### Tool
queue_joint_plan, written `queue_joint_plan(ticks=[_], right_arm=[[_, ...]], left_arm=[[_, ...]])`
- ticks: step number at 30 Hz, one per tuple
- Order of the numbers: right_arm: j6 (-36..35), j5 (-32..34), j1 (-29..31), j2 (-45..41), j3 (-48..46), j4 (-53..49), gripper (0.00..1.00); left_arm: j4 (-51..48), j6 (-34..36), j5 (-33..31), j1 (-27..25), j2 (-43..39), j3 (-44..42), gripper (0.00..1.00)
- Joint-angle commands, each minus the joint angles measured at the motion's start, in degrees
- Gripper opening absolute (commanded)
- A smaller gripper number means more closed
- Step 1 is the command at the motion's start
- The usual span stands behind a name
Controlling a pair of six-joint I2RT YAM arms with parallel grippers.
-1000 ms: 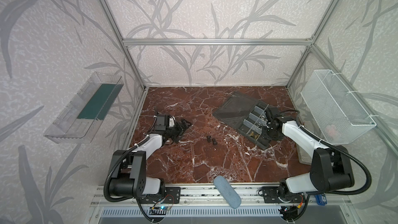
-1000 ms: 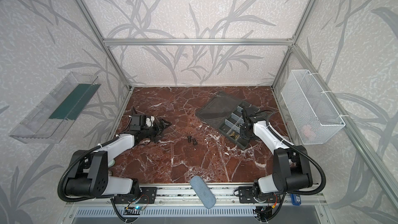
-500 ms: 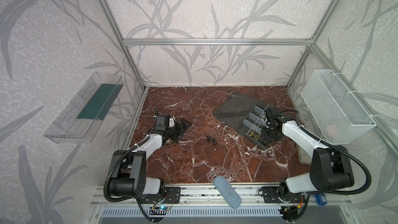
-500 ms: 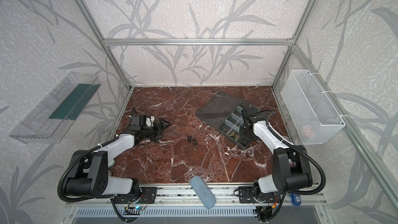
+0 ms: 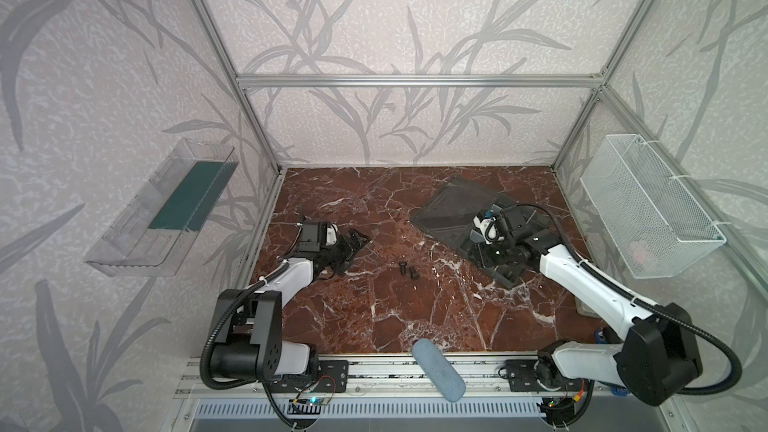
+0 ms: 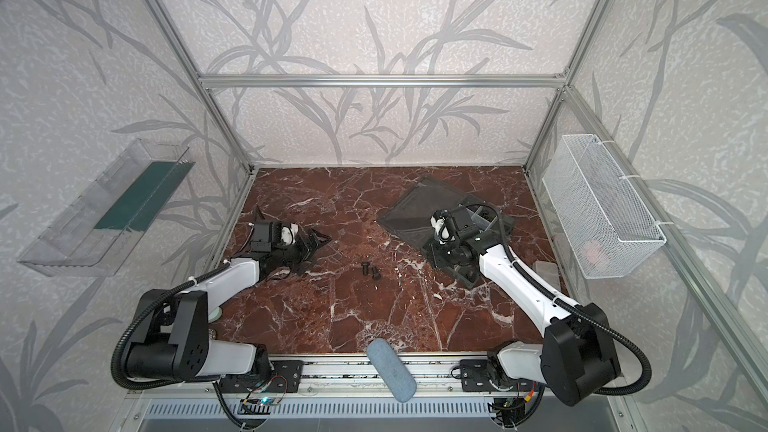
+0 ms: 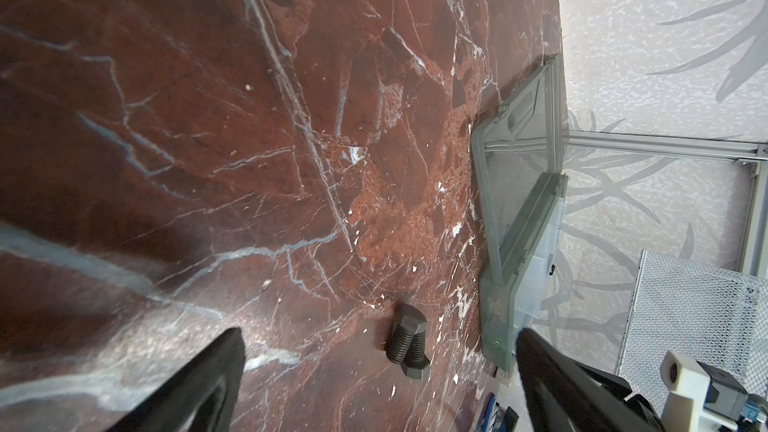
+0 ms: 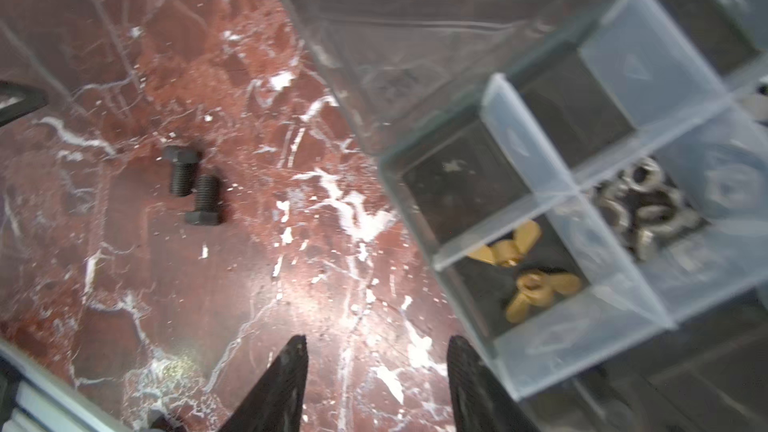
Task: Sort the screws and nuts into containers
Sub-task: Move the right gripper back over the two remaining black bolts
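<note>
Right gripper (image 8: 376, 342) has opened since a second ago: jaws now partly apart and empty, by the organizer box (image 8: 536, 151) at bench (image 5: 374, 317) right. Left gripper (image 5: 357, 245) wide, empty, unmoved at left. Two black hex-head screws (image 5: 407, 271) still lie touching mid-bench. Silver nuts (image 8: 648, 205) piled in one compartment, brass wing pieces (image 8: 528, 268) in the adjoining one. Right arm covers most compartments in both top views. Right wrist view is blurred.

A white wire mesh basket (image 5: 648, 209) hangs well outside the right claw (image 8: 376, 340), something pink (image 5: 640, 249) inside. A clear wall tray (image 5: 162, 209) hangs well outside the left claw (image 5: 358, 241). A blue-grey oblong pad (image 5: 438, 369) lies at the front edge of the bench (image 5: 374, 309), well in front of both claws.
</note>
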Motion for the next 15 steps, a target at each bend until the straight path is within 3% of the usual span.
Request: queue_joint_plan(ticks=[1,9,15], right_arm=[[0.89,-1.87,4.83,4.44,2.29,4.98,0.56],[1.96,1.47,15.69,20.68,10.84,6.74,0.57],[2.88,2.95,18.97,28.81,16.38,6.04,0.56]], left_arm=[[0.13,0.05,0.32,0.31,-0.43,0.40,0.99],[-0.54,0.46,0.20,0.33,-0.93,0.31,0.99],[-0.72,0.56,0.20,0.33,-0.92,0.40,1.00]])
